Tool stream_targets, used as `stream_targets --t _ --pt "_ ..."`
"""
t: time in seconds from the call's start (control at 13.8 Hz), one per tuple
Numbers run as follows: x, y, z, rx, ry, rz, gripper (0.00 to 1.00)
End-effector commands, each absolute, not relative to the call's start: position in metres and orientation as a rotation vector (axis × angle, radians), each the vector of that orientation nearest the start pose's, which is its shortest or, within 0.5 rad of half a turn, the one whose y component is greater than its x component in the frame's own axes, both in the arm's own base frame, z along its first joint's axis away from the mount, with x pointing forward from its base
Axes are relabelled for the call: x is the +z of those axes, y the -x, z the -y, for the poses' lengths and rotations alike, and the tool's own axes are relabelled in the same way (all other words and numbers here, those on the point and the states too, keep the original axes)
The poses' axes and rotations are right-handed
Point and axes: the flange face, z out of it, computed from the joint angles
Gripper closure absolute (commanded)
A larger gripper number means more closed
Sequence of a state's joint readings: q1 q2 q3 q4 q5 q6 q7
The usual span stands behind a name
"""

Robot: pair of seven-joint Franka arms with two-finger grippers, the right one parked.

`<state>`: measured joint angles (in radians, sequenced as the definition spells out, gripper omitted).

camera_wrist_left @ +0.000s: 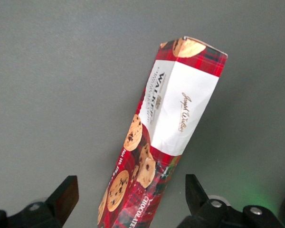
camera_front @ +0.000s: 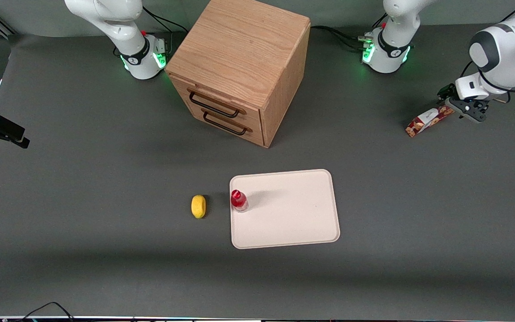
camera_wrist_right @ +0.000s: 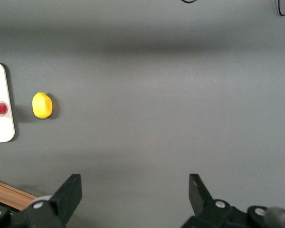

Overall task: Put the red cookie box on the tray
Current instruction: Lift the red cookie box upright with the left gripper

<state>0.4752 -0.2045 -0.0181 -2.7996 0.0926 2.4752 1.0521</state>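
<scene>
The red cookie box [camera_front: 429, 121] lies on the grey table toward the working arm's end, a long dark-red carton with cookie pictures and a white label patch [camera_wrist_left: 178, 114]. My left gripper [camera_front: 462, 108] is over the box's end that is farther from the front camera. In the left wrist view the gripper [camera_wrist_left: 130, 192] is open, one finger on each side of the box [camera_wrist_left: 152, 156] with a gap on both sides. The cream-white tray [camera_front: 293, 214] lies flat near the table's middle, nearer to the front camera than the box.
A small red-capped bottle [camera_front: 238, 200] stands on the tray's edge, with a yellow lemon [camera_front: 198, 206] on the table beside it. A wooden drawer cabinet [camera_front: 239, 67] stands farther from the front camera than the tray.
</scene>
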Motion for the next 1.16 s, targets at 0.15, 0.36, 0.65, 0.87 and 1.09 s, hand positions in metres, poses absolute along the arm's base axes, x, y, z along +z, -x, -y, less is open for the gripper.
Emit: stream_targets --t 0.15,0.36,0.65,0.87,1.09 --pt "0.237 -0.303 -0.148 0.156 2.963 -1.109 0.0" --pt "0.222 -0.297 -0.145 0.154 2.965 -1.122 0.0" --pt "0.204 -0.299 -0.144 0.127 2.958 -1.133 0.0" --pt "0.203 -0.302 -0.143 0.135 2.956 -1.147 0.3" --pt "0.203 -0.303 -0.145 0.14 2.961 -1.141 0.96"
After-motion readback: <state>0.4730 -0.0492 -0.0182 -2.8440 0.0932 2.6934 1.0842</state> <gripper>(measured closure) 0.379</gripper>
